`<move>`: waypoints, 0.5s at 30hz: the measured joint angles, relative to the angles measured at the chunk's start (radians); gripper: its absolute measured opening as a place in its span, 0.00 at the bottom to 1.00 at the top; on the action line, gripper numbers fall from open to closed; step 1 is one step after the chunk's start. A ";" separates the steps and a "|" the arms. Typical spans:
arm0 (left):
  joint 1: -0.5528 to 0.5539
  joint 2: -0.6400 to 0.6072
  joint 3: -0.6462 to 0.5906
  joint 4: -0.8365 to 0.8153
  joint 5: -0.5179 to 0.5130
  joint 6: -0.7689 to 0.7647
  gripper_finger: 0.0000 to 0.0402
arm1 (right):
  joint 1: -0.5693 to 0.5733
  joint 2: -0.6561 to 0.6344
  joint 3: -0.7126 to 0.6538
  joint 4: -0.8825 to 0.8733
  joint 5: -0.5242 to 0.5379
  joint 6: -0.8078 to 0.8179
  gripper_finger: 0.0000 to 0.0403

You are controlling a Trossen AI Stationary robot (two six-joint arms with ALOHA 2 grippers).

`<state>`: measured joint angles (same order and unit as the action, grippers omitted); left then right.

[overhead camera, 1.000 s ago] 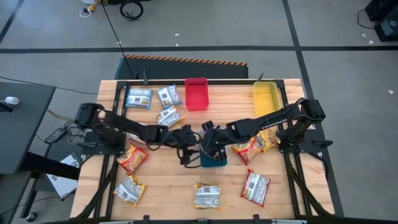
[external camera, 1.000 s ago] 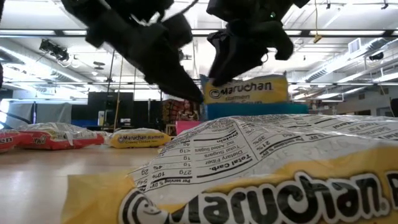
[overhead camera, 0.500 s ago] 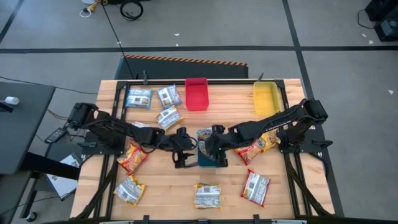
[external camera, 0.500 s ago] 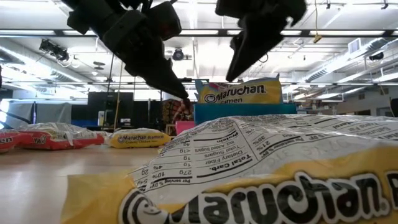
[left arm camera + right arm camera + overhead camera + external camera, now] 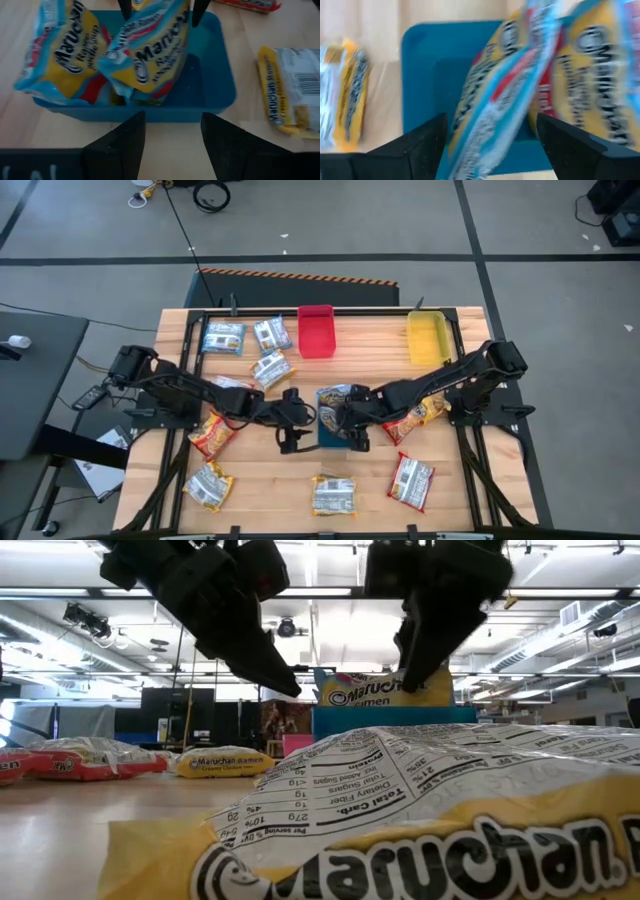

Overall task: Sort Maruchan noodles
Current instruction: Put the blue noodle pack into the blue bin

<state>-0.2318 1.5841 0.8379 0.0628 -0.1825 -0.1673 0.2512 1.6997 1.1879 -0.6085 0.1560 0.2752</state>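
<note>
A blue tray (image 5: 338,440) stands mid-table with two blue-and-yellow Maruchan packets in it, set on edge and leaning on each other. One packet (image 5: 65,50) leans at one side. The other (image 5: 147,55) stands between the fingers of my open right gripper (image 5: 492,145), which hovers just above the tray (image 5: 347,423); I see no touch. My left gripper (image 5: 172,135) is open and holds nothing, just left of the tray (image 5: 290,423).
A red tray (image 5: 315,330) and a yellow tray (image 5: 427,338) stand at the far edge. Loose packets lie far left (image 5: 222,337), left (image 5: 212,435), right (image 5: 412,412) and along the near edge (image 5: 333,495), one close to the low camera (image 5: 400,810).
My right gripper has opened and let go of the blue-and-yellow packet. The packet has dropped into the blue tray and now stands on edge beside the other one. My right gripper has come down a little above the packet. My left gripper has drawn back slightly toward the table's left.
</note>
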 joint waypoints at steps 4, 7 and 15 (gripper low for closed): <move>-0.009 0.000 0.000 0.001 0.000 -0.030 0.49 | 0.001 0.000 -0.029 0.048 -0.018 -0.146 0.72; -0.009 0.000 0.000 0.001 0.000 -0.032 0.49 | 0.000 0.000 -0.043 0.059 0.018 -0.278 0.64; 0.038 0.000 -0.011 -0.101 -0.003 -0.023 0.49 | -0.029 0.000 -0.054 0.073 0.048 -0.435 0.37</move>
<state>-0.1938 1.5841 0.8265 -0.0386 -0.1853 -0.1899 0.2223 1.6997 1.1343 -0.5358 0.2041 -0.1601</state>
